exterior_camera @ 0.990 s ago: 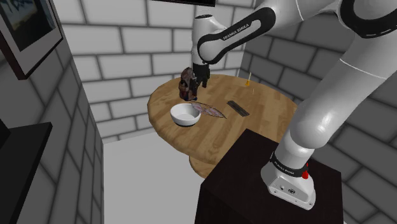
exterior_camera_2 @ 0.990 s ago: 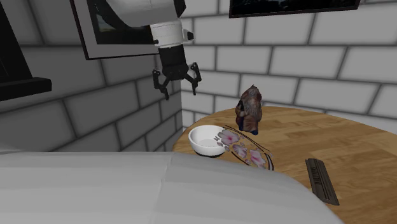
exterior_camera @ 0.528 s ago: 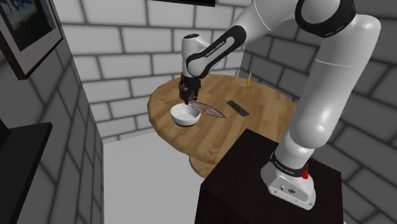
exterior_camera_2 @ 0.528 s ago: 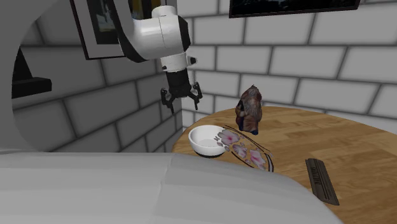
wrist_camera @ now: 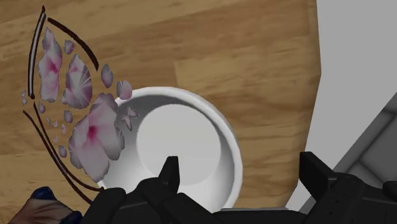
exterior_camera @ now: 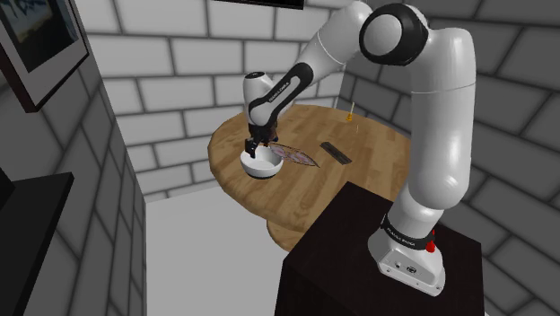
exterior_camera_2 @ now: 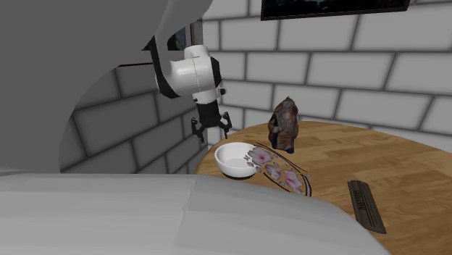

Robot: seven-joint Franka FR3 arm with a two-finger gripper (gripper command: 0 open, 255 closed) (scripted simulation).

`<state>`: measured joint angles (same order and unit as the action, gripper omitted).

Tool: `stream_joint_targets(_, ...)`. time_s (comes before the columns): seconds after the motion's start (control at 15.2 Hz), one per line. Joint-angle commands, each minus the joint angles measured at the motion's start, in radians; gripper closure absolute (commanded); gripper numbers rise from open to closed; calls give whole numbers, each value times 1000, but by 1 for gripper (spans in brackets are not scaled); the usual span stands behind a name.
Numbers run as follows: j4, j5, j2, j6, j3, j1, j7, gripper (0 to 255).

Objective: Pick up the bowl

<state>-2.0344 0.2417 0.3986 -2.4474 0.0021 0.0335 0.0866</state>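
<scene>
A white bowl (exterior_camera: 260, 163) sits on the round wooden table (exterior_camera: 377, 148), near its edge at the shoulder view's left. In the second exterior view my black gripper (exterior_camera_2: 209, 129) hangs open just above the far side of the bowl (exterior_camera_2: 235, 159). In the wrist view the gripper (wrist_camera: 239, 159) straddles the rim of the bowl (wrist_camera: 184, 143). One finger (wrist_camera: 168, 175) is over the bowl's inside, and the other finger (wrist_camera: 315, 168) is outside the rim by the table's edge. Neither finger touches the bowl. In the shoulder view the gripper (exterior_camera: 254, 144) points down at the bowl.
A flower-patterned plate (exterior_camera_2: 279, 172) leans against the bowl. A brown figurine (exterior_camera_2: 284, 124) stands behind it and a dark flat bar (exterior_camera_2: 366, 205) lies farther along the table. A small yellow object (exterior_camera: 350, 115) stands at the table's back. Brick walls close in around.
The arm has swung down and towards the bowl, bringing the gripper from high above the table to just over the bowl's rim. The fingers stayed open.
</scene>
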Motion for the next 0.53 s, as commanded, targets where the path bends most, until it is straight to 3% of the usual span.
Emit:
stream_joint_targets(0.0, 70, 4, 87, -12, -3, -4, 9, 0)
stream_joint_targets(0.33, 254, 3, 287, -19, -9, -4, 8, 0)
stream_joint_targets(0.46, 278, 3, 319, -26, -11, -5, 10, 0)
